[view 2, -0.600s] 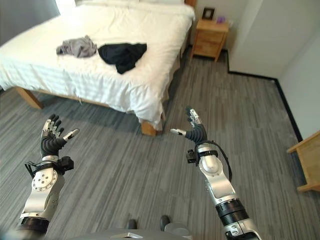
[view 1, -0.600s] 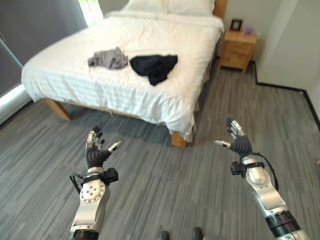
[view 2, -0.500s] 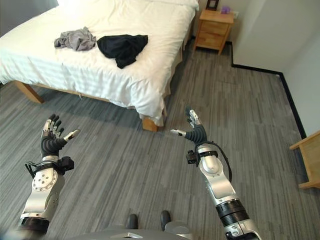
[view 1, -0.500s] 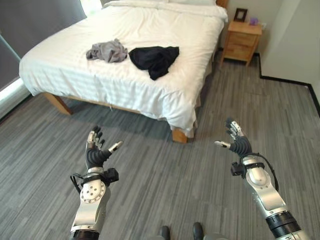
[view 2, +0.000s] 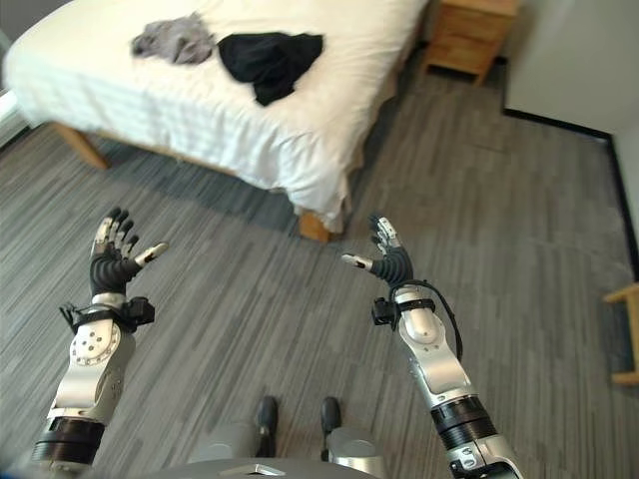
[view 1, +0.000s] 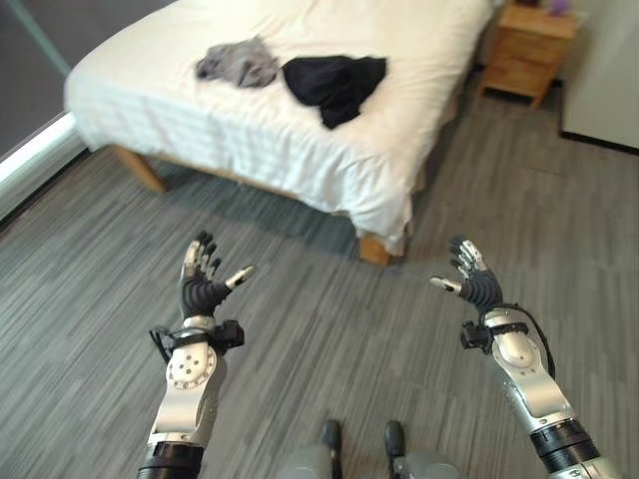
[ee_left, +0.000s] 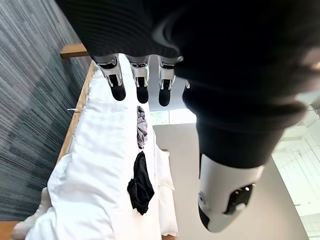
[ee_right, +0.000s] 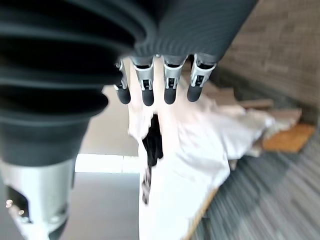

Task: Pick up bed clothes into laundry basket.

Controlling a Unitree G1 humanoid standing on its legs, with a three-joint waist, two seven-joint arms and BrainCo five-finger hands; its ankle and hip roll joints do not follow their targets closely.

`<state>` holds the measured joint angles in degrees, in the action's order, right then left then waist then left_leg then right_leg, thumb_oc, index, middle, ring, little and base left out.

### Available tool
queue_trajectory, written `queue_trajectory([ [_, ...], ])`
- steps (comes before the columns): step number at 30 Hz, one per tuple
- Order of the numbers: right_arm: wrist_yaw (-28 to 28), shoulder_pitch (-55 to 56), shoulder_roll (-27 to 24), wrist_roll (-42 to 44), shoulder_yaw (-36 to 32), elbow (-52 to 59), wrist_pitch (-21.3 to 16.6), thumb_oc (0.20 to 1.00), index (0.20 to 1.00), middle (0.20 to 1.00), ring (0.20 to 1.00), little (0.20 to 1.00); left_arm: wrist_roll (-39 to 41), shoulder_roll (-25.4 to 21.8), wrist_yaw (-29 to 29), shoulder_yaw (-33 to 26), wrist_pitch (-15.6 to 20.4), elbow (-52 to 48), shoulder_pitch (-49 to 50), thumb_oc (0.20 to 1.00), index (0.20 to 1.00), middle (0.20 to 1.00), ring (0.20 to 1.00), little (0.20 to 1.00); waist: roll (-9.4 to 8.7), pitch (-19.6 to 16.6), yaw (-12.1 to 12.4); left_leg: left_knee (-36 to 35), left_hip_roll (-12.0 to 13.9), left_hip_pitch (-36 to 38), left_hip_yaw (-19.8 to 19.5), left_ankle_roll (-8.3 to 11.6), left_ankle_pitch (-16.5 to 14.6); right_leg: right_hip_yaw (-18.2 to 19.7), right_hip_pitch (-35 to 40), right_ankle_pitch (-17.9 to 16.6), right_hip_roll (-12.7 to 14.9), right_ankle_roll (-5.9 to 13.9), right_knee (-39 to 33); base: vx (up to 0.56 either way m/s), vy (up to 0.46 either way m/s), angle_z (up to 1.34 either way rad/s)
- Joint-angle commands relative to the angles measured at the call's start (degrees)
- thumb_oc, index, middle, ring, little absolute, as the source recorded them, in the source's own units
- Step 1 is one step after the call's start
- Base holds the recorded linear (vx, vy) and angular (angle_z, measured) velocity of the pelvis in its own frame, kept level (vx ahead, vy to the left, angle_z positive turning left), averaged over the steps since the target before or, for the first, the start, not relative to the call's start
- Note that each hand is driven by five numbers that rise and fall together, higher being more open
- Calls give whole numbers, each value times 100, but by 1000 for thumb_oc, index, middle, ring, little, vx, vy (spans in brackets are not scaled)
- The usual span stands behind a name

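Observation:
Two garments lie on the white bed point(view 1: 250, 120): a crumpled grey one point(view 1: 238, 64) and a black one point(view 1: 337, 83) just to its right, near the foot end. Both also show far off past the fingers in the left wrist view, grey garment point(ee_left: 142, 127) and black garment point(ee_left: 140, 184). My left hand point(view 1: 203, 284) is raised over the floor, well short of the bed, fingers straight and holding nothing. My right hand point(view 1: 473, 282) is held up the same way to the right, open and empty, level with the bed's near corner.
A wooden nightstand point(view 1: 531, 48) stands at the far right beside the bed. The bed's wooden leg point(view 1: 374, 249) sits at the near corner, another point(view 1: 140, 170) at the left. Grey plank floor point(view 1: 329, 329) lies between my hands and the bed. A dark wall point(view 1: 40, 60) runs along the left.
The whole picture has shifted: the bed now sits higher and more to the right, so the camera has moved. Both hands keep the same open pose.

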<state>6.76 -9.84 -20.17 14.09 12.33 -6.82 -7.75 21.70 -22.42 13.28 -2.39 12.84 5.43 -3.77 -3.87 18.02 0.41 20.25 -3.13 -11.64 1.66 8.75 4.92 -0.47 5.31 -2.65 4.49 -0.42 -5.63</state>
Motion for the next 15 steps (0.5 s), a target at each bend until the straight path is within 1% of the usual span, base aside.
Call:
queue_trajectory([
  [1,-21,-157,-45,117,0,249,-253,1000,1000,1000,1000,1000,249,-293,-13,-166,372,-238,-66,1000,1000,1000,1000,1000,-199,-200,47,319,713,-248,680,-5,-344,-42,320,527,153,308,63,175,95,25],
  [2,-27,-162,-48,96,11,230,-246,1000,1000,1000,1000,1000,270,-278,-32,-156,374,-258,-45,1000,1000,1000,1000,1000,-174,-245,45,-111,886,-147,938,-120,-482,-123,303,578,194,369,63,252,161,41],
  [3,-20,-196,-67,69,33,160,-214,1000,1000,1000,1000,1000,277,-263,-60,-156,346,-249,12,1000,1000,1000,1000,1000,-131,-290,99,-738,970,13,1201,-193,-356,-154,310,633,221,438,63,286,201,55],
  [4,-9,-266,-100,47,32,128,-193,1000,1000,1000,1000,1000,269,-279,-60,-192,330,-236,59,1000,1000,1000,1000,1000,-61,-310,154,-1153,1067,15,1339,-206,-212,-206,351,706,210,483,63,295,207,59],
  [5,-8,-294,-104,41,38,118,-175,1000,1000,1000,1000,1000,251,-273,-56,-211,316,-235,75,1000,1000,1000,1000,1000,-25,-324,191,-1547,1097,56,1403,-215,-38,-240,380,766,218,507,63,275,198,44],
  [6,-1,-302,-95,39,49,65,-175,1000,1000,1000,1000,1000,229,-242,-37,-221,298,-214,102,1000,1000,1000,1000,1000,-5,-294,246,-1765,1132,-38,1420,-211,78,-317,444,838,251,541,63,274,184,23],
  [7,-31,-285,-92,2,43,46,-140,1000,1000,1000,1000,1000,263,-223,-67,-248,280,-202,161,1000,1000,1000,1000,1000,60,-321,258,-2000,1158,48,1405,-226,150,-396,519,900,247,587,63,198,131,10],
  [8,-31,-284,-93,2,43,46,-140,1000,1000,1000,1000,1000,263,-222,-68,-248,279,-203,163,1000,1000,1000,1000,1000,60,-317,255,-2013,1154,58,1404,-226,157,-398,525,901,249,587,63,297,211,1],
  [9,-46,-238,-45,-105,50,54,-110,1000,1000,1000,1000,1000,236,-269,-97,-242,232,-218,194,1000,1000,1000,1000,1000,89,-370,252,-2252,1100,220,1376,-289,274,-467,669,932,304,638,63,291,212,-1],
  [10,-45,-238,-4,-126,77,39,-118,1000,1000,1000,1000,1000,216,-294,-107,-201,208,-223,160,1000,1000,1000,1000,1000,46,-392,255,-2340,991,324,1322,-347,268,-477,753,874,380,671,63,292,212,1],
  [11,-45,-238,-3,-127,77,38,-119,1000,1000,1000,1000,1000,216,-295,-107,-201,208,-223,159,1000,1000,1000,1000,1000,42,-386,254,-2344,986,332,1322,-348,270,-479,760,876,384,672,63,258,139,0],
  [12,-60,-192,119,-174,100,13,-95,1000,1000,1000,1000,1000,164,-364,-176,-147,125,-249,102,1000,1000,1000,1000,1000,-4,-400,264,-2406,885,596,1326,-463,150,-545,650,734,504,779,652,163,82,5],
  [13,-60,-194,126,-177,99,11,-96,1000,1000,1000,1000,1000,164,-371,-176,-148,121,-251,102,1000,1000,1000,1000,1000,-14,-391,269,-2404,876,605,1331,-470,143,-536,629,768,517,788,712,297,159,30],
  [14,-75,-210,245,-191,158,-37,-75,1000,1000,1000,1000,1000,139,-497,-175,-20,31,-195,-47,1000,1000,1000,1000,1000,-72,-246,193,-2449,813,928,1334,-574,-19,-489,170,384,584,1011,1848,173,140,44],
  [15,-71,-229,293,-185,164,-30,-54,1000,1000,1000,1000,1000,169,-535,-170,13,12,-188,-115,1000,1000,1000,1000,1000,-24,-156,139,-2489,864,1016,1328,-618,-21,-399,-131,76,549,1064,2402,232,186,44],
])
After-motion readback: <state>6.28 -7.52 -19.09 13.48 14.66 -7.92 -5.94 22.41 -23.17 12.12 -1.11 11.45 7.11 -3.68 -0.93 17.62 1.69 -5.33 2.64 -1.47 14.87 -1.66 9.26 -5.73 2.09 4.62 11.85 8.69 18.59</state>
